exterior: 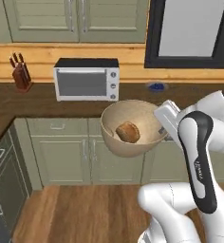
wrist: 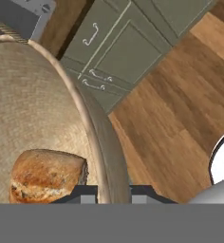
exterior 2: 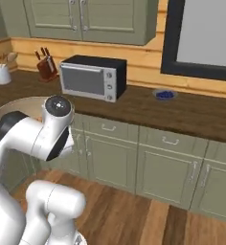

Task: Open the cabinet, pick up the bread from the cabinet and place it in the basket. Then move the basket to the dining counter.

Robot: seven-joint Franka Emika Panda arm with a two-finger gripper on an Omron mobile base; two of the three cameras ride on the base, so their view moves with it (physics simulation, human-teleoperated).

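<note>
The tan woven basket [exterior: 126, 148] hangs in the air in front of the lower cabinets, with my gripper [exterior: 161, 129] shut on its right rim. The brown crusty bread [exterior: 128, 132] lies inside on the bottom. In the hand view the basket's rim [wrist: 100, 137] runs between my fingertips, my gripper [wrist: 112, 191] sits at the bottom, and the bread [wrist: 45, 175] lies just left of it. Part of the basket [exterior 2: 19, 103] peeks out behind my arm. The olive wall cabinet [exterior: 76, 19] above the counter has both doors closed. The dining counter is out of view.
On the long dark countertop [exterior: 38, 102] stand a toaster oven [exterior: 87, 78], a knife block [exterior: 21, 73] and a small blue bowl [exterior: 156, 87]. A utensil pot [exterior 2: 1, 72] stands at the far left. Below are lower cabinets [exterior 2: 167, 162] and open wooden floor [exterior: 85, 213].
</note>
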